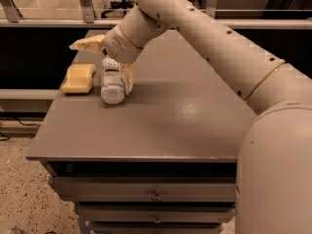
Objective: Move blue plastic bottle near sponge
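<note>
The blue plastic bottle (113, 83) lies on the grey table (161, 126) near its left edge, its round end towards the camera. The pale yellow sponge (79, 78) lies flat just to the left of it, with a narrow gap between them. My gripper (108, 61) hovers right over the bottle's far end. It is open: one finger (87, 44) points out to the left above the sponge, the other (128, 78) stands at the bottle's right side. The bottle rests on the table top.
The arm (204, 43) reaches in from the right across the table's back half. The table's left edge runs just beyond the sponge. Drawers (156, 195) sit under the front edge. A dark shelf and rail run behind the table.
</note>
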Robot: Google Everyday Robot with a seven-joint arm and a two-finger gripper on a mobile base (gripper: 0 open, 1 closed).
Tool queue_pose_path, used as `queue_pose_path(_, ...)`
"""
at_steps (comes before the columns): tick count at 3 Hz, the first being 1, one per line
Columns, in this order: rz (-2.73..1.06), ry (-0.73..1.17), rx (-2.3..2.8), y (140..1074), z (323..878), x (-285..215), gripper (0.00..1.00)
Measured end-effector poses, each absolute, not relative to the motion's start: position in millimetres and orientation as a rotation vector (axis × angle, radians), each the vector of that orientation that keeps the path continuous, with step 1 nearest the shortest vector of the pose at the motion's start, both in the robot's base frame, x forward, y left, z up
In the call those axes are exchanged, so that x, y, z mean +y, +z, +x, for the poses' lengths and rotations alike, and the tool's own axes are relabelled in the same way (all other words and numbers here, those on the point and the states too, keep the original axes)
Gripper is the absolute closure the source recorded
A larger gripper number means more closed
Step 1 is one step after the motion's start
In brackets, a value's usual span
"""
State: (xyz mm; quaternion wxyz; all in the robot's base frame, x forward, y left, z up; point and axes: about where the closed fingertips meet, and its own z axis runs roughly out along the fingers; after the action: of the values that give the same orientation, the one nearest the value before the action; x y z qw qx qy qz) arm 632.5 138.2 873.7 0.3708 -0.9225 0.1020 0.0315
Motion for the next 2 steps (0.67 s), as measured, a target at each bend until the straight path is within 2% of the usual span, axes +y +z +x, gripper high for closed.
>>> queue_pose_path(2, -2.267, 0.04, 0.417, 920, 638, 127, 0.0)
